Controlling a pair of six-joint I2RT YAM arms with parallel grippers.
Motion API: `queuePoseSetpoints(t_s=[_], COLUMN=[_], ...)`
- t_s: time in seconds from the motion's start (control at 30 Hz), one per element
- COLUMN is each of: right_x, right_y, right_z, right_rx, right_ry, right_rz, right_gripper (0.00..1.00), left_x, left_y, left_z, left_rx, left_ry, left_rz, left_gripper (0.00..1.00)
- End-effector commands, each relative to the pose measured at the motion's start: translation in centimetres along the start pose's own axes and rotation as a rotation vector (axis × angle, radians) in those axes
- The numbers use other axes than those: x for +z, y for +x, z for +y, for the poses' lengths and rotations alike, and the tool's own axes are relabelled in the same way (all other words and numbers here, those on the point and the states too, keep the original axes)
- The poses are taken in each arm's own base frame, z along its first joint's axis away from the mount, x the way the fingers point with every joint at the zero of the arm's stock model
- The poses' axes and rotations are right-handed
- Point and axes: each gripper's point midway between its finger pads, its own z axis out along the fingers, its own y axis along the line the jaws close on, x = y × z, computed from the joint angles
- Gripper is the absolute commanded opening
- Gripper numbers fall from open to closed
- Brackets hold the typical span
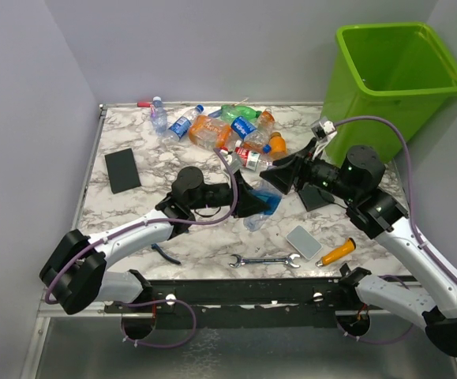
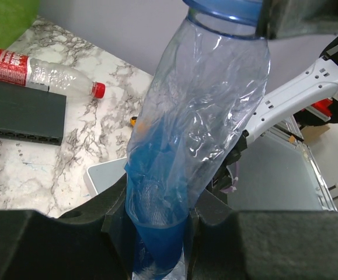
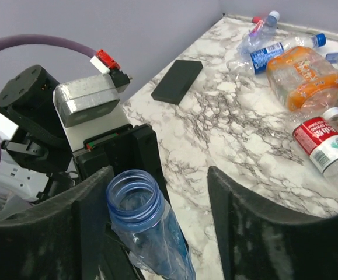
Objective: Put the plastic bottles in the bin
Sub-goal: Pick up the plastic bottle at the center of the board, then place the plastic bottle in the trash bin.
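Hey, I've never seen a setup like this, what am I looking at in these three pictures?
Two robot arms sit at a marble table. One picture looks down from above; the other two come from cameras on each wrist. The left gripper is shut on a crushed blue bottle. The right gripper stands open around that bottle's neck. More plastic bottles lie in a pile at the far edge, with a wrench and flat slabs nearer. The green bin stands far right.

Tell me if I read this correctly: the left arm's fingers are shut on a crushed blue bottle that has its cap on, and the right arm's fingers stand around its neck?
Only the cap is wrong. The right wrist view shows the blue bottle has an open, capless mouth. The left fingers do clamp its base, and the right fingers stand around its neck.
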Motion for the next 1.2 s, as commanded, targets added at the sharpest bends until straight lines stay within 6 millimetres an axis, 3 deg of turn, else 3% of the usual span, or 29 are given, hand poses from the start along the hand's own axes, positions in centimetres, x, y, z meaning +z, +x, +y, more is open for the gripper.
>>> queuePoseSetpoints(t_s=[0.0, 0.1, 0.17, 0.23, 0.3, 0.33, 0.47, 0.57, 0.67, 0.73, 0.77, 0.87, 0.97, 1.17], right_x=[-0.2, -0.1, -0.1, -0.2, -0.4, -0.5, -2.2, -4.5, -7.3, -8.5, -8.2, -8.0, -9.5, -12.8], right_y=[0.7, 1.3, 1.3, 0.8, -0.3, -1.2, -6.9, -13.2, -19.8, -23.9, -25.2, -29.3, -33.1, -37.8], right_z=[0.0, 0.0, -0.1, 0.0, 0.1, 0.1, 1.0, -0.3, -2.6, -4.3, -5.5, -6.6, -9.2, -15.1], right_rx=[-0.01, -0.003, -0.004, -0.008, -0.017, -0.013, -0.055, -0.138, -0.203, -0.229, -0.223, -0.241, -0.252, -0.265], right_ry=[0.008, 0.004, 0.009, 0.014, 0.028, 0.045, 0.126, 0.309, 0.56, 0.728, 0.81, 0.922, 1.069, 1.271], right_rz=[0.05, 0.074, 0.075, 0.062, 0.039, 0.021, -0.042, -0.184, -0.346, -0.428, -0.457, -0.575, -0.735, -0.99], right_gripper=[0.6, 0.48, 0.35, 0.21, 0.04, 0.01, 0.01, 0.0, 0.01, 0.01, 0.01, 0.01, 0.01, 0.01], left_x=[-0.4, -0.4, -0.4, -0.5, -0.9, -1.3, -5.0, -8.9, -11.0, -11.4, -11.5, -11.8, -11.6, -11.3], left_y=[-0.2, -0.2, -0.2, -0.2, -0.8, -1.2, -4.3, -6.8, -7.8, -7.9, -7.9, -7.9, -7.8, -7.3], left_z=[0.1, 0.5, 0.8, 1.4, 2.2, 3.0, 6.0, 7.1, 7.1, 6.9, 7.0, 7.0, 6.5, 6.2], left_rx=[0.007, 0.004, 0.003, 0.001, 0.016, 0.02, 0.058, 0.075, 0.141, 0.18, 0.185, 0.199, 0.241, 0.244], left_ry=[-0.011, -0.027, -0.046, -0.081, -0.138, -0.195, -0.479, -0.668, -0.739, -0.75, -0.757, -0.774, -0.766, -0.77], left_rz=[-0.019, -0.022, -0.028, -0.042, -0.076, -0.109, -0.309, -0.474, -0.527, -0.522, -0.523, -0.519, -0.501, -0.492], left_gripper=[0.15, 0.15, 0.26, 0.55, 0.96, 0.99, 0.99, 0.99, 0.99, 0.99, 0.99, 0.99, 0.99, 0.99])
